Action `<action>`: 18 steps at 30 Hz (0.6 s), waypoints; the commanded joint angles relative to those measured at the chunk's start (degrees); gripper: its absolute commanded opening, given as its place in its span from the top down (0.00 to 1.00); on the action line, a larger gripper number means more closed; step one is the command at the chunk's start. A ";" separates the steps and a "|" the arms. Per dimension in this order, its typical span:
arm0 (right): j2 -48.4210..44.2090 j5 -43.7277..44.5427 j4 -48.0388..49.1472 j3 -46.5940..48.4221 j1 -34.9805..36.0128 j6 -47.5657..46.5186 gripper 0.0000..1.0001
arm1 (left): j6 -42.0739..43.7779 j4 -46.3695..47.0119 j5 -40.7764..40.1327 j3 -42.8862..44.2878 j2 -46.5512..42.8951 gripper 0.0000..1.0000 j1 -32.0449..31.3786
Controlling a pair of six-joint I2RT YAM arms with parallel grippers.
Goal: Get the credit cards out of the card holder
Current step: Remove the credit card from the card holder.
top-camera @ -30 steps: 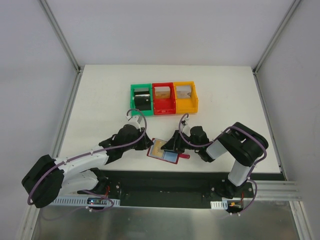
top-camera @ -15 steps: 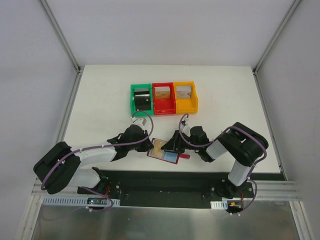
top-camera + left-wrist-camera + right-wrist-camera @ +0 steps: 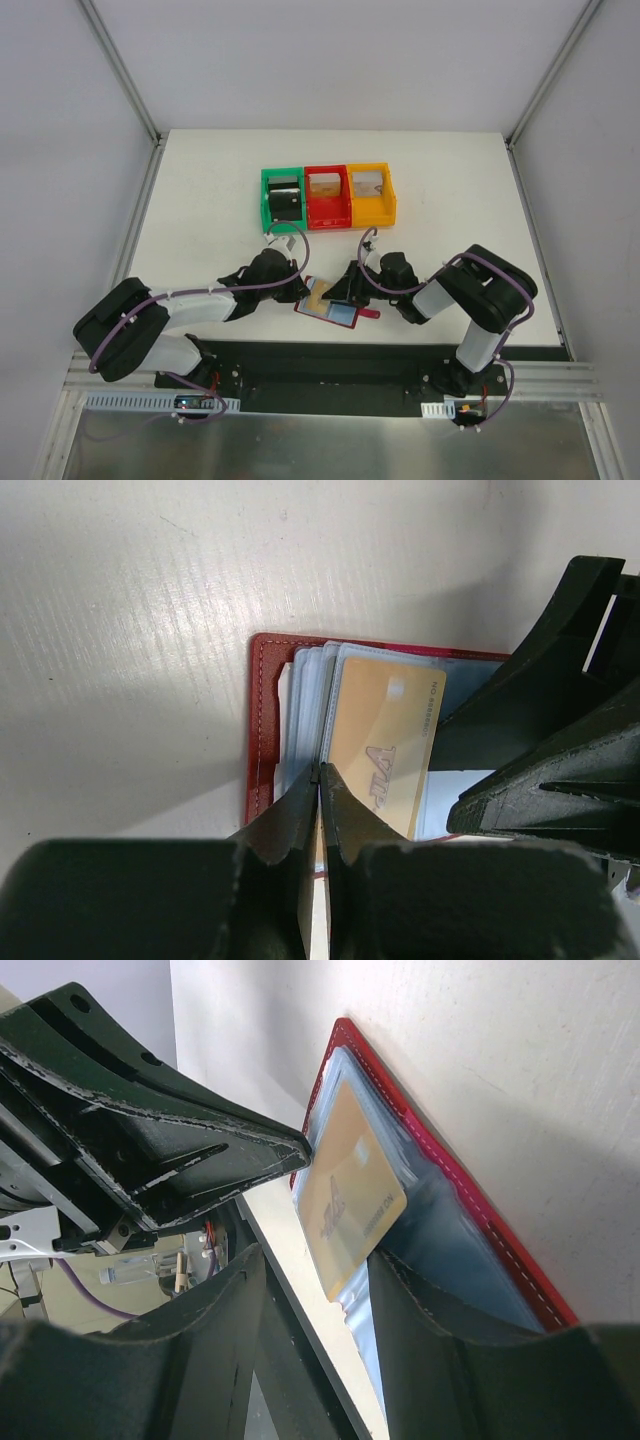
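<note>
White counter (image 3: 200, 200): matte, faintly scuffed, rectangular.

Open card holder (image 3: 340, 314) lies flat at the middle of the near edge, between the two arms. Dark-red cover with a line of pale stitching along the rim, and a grey-blue lining. A small red tab strap (image 3: 370, 314) sticks out on the side toward the right edge. Inside is a fanned stack of clear, glossy sleeves (image 3: 305, 710).

One credit card (image 3: 385, 745) is visible: thin, flat, tan-gold, with rounded corners. It has brown lettering and a row of tiny digits along one long edge. It rests on the sleeves, skewed to the holder's edges. Whether the sleeves hold more cards, cannot tell.

The left gripper (image 3: 318, 772) has black, tapered, rough-textured fingers, clenched tip to tip with only a hairline seam between them. The tips sit at the card's long edge where it meets the sleeves. Whether a card or sleeve edge is caught in the seam, cannot tell.

The right gripper (image 3: 315, 1260) has grainy black, wedge-shaped fingers, spread apart and clamping nothing. They straddle one corner of the card over the lining. Contact with the lining cannot be told.

Far middle of the counter: three open-top plastic boxes side by side in a row.
- green bin (image 3: 262, 195), with a black block (image 3: 285, 200) inside
- red bin (image 3: 327, 215)
- yellow bin (image 3: 372, 213)
</note>
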 commanded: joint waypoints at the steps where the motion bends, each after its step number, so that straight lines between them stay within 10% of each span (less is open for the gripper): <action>1: -2.20 0.20 0.88 1.24 0.06 -0.56 0.52 | -0.48 1.12 1.70 -0.65 0.57 0.98 -0.49; 18: -2.82 2.13 3.25 0.54 -0.30 0.93 0.61 | -1.62 2.00 2.14 -2.15 1.18 1.00 -1.19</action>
